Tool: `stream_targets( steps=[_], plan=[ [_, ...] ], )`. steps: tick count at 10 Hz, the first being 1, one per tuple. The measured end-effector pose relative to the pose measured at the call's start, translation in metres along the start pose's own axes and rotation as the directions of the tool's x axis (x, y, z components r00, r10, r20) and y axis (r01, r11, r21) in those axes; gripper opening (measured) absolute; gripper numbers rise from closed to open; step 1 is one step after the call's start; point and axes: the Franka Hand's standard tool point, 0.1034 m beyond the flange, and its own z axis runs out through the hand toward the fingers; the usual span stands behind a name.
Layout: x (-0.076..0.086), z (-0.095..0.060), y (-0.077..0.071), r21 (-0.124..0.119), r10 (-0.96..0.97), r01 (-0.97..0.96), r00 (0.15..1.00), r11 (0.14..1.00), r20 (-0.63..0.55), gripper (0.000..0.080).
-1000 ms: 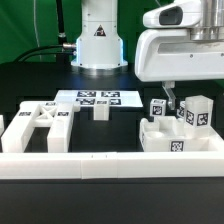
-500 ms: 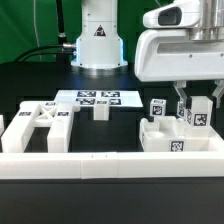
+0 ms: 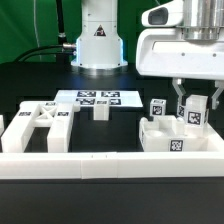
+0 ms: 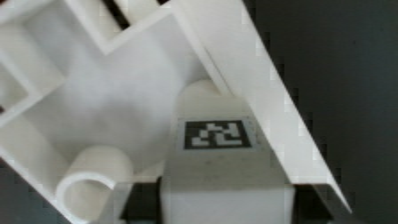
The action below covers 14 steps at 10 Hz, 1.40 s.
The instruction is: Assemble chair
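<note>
As end effector (image 3: pixel 197 104) straddles tagged post (image 3: pixel 197 118), fingers (image 3: pixel 181 98) flank side edges

The tool (image 3: pixel 196 98) has stayed over the upright tagged post (image 3: pixel 158 108) and has now closed on it, one finger down each side.
</note>
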Motion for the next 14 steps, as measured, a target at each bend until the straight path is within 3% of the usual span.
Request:
stream_targets(
  steps=[2,4,6,8,9,10,14],
  plan=[
    [-0.0012,-0.0001,-0.0002,-0.003,0.234,-0.234,0.972,0.972,-0.004,0.0285],
    [-0.0032,-0.0006,-0.0015,-0.011,0.481,-0.482,0.876,0.876,-0.019,0.0287],
    [-0.0029,-0.0007,-0.0014,-0.01,0.528,-0.529,0.849,0.849,-0.023,0.0287],
    [-0.0034,-0.0004,-0.0017,-0.012,0.482,-0.483,0.876,0.876,-0.022,0.052],
    [-0.0035,-0.0007,-0.0018,-0.015,0.455,-0.455,0.89,0.89,-0.02,0.052],
    [-0.0033,-0.0008,-0.002,-0.015,0.385,-0.385,0.923,0.923,-0.02,0.0623],
    [-0.0014,-0.0011,-0.0014,-0.019,0.078,-0.079,0.997,0.997,-0.017,0.0649]
  ],
)
